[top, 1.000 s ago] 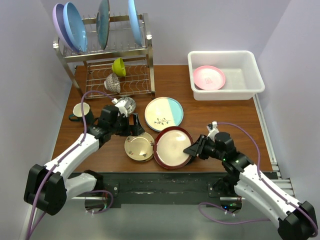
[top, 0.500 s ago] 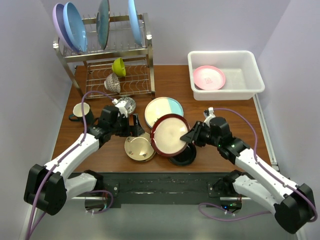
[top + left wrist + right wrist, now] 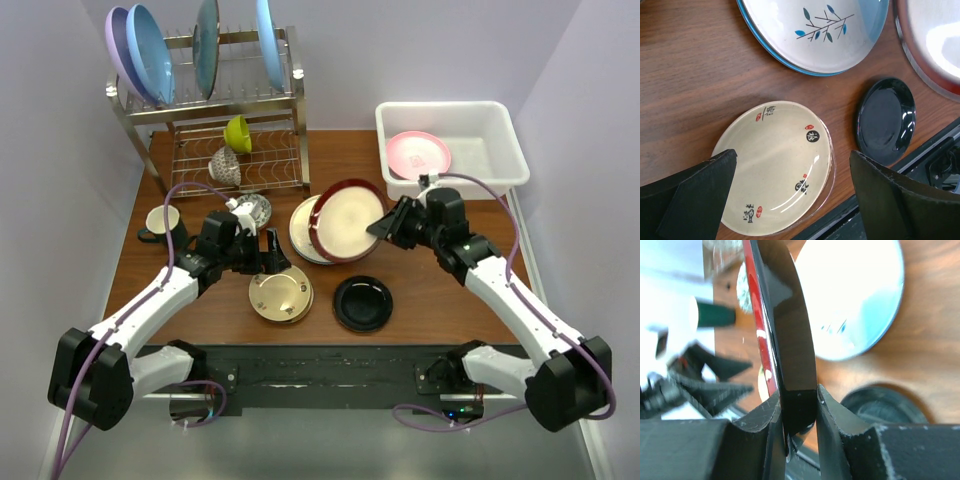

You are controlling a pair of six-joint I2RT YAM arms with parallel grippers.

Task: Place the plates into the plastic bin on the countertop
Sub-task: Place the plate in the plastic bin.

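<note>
The maroon-rimmed plate (image 3: 348,220) covers the right portion of the cream-and-teal plate (image 3: 302,232). The left wrist view crops both plates at its edges. The right wrist view's left background is blurred.

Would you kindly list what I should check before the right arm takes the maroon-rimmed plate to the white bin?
1. Right gripper shut on the maroon-rimmed plate at its rim: ok.
2. Plate held clear of the countertop: ok.
3. Bare floor in the plastic bin beside the pink plate: ok.
4. Left gripper open over the gold-tan plate, away from the bin: ok.
5. Grip firm enough for the tilt: cannot tell.
</note>
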